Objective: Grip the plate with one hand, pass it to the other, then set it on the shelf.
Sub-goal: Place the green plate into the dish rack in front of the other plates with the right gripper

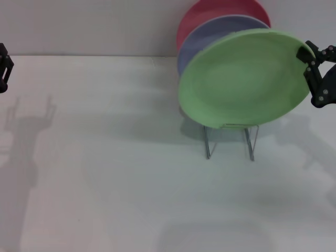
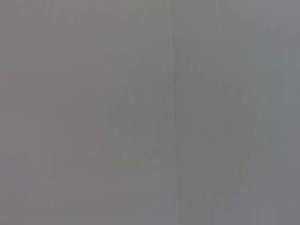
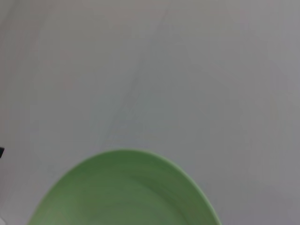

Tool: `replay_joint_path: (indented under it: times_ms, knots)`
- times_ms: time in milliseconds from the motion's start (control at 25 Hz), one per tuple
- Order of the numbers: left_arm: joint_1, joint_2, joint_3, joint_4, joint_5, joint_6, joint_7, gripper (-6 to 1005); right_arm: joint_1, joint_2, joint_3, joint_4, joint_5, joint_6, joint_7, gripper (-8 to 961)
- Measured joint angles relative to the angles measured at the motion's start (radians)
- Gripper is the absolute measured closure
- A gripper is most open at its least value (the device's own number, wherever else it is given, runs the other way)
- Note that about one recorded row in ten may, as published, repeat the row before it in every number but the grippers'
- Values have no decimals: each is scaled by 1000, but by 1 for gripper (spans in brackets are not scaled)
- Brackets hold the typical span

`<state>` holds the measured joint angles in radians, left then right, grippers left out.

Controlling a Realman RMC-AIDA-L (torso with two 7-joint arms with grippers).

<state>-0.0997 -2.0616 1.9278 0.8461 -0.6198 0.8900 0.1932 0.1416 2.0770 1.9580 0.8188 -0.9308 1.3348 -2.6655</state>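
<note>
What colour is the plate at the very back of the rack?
Pinkish red plate; head view shows it best.

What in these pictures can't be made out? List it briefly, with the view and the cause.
- Head view: the green plate hides most of the wire rack, so which slot it lines up with cannot be told.
- Head view: the lavender plate and red plate are mostly covered.
- Head view: the right claw meets the rim; its grip is unclear.
- Head view: the left claw is cut off.
- Left wrist view: only blank surface.
</note>
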Motion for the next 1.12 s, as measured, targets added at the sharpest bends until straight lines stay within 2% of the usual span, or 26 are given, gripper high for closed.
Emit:
replay_joint_path:
  times_ms: [520, 920, 1120]
  knots:
    - [-3, 0, 8, 3, 13, -2, 0, 211, -4, 0, 17, -39, -22, -1, -34, 915]
    - [-13, -1, 26, 2, 14, -3, 1, 211, 24, 2, 64, -130, -80, -18, -68, 914]
    - [-19, -2, 32, 2, 14, -4, 1, 211, 41, 0, 60, -155, -103, -28, -59, 825]
